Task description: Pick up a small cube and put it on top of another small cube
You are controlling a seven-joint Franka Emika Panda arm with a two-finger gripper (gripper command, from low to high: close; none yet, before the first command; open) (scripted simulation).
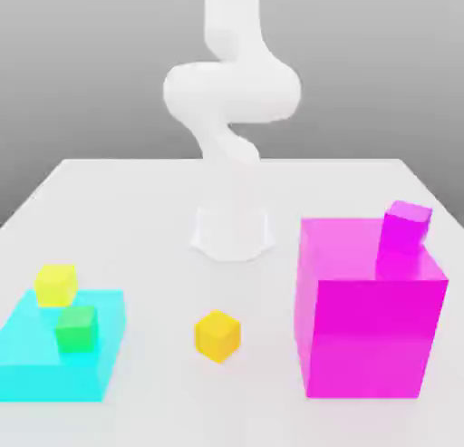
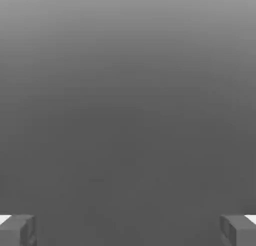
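The small orange-yellow cube (image 1: 217, 335) rests alone on the white table, near the front and a little towards the exterior view's left of centre. A paler lemon-yellow small cube (image 1: 55, 284) and a green small cube (image 1: 75, 328) sit on a flat cyan block (image 1: 36, 359) at the exterior view's left. The white arm (image 1: 231, 92) rises from its base (image 1: 231, 232) behind the orange-yellow cube and runs out of the top of the picture. In the hand view my gripper (image 2: 128, 232) is open, its grey fingertips (image 2: 17, 230) far apart with nothing between them, facing plain grey background.
A tall magenta block (image 1: 372, 309) stands at the exterior view's right, with a small magenta cube (image 1: 405, 228) on its top. The white table (image 1: 136, 209) extends back to a far edge behind the arm's base.
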